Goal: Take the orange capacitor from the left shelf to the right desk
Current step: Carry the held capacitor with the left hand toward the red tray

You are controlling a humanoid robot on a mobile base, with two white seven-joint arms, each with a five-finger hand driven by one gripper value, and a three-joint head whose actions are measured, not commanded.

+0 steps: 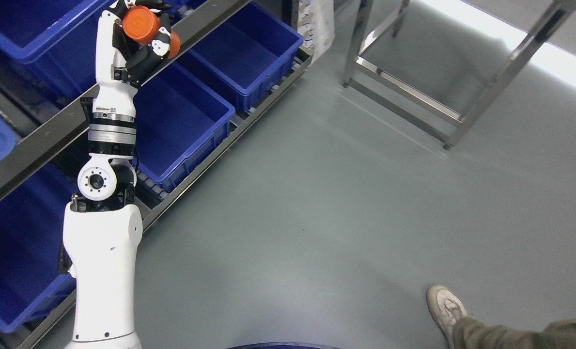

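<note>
My left arm rises from the bottom left up to the top of the head view. Its hand [140, 29] is shut on an orange capacitor [141, 25], a short orange cylinder lying on its side between the black and white fingers [161, 44]. The hand holds it in front of the grey rail of the left shelf [40, 140], above the blue bins. The right arm does not show.
Blue bins [249, 53] sit in rows on the slanted shelf at left. A metal table frame [404, 97] stands at the upper right on the grey floor. A person's shoe [445, 305] and trouser leg show at the bottom right.
</note>
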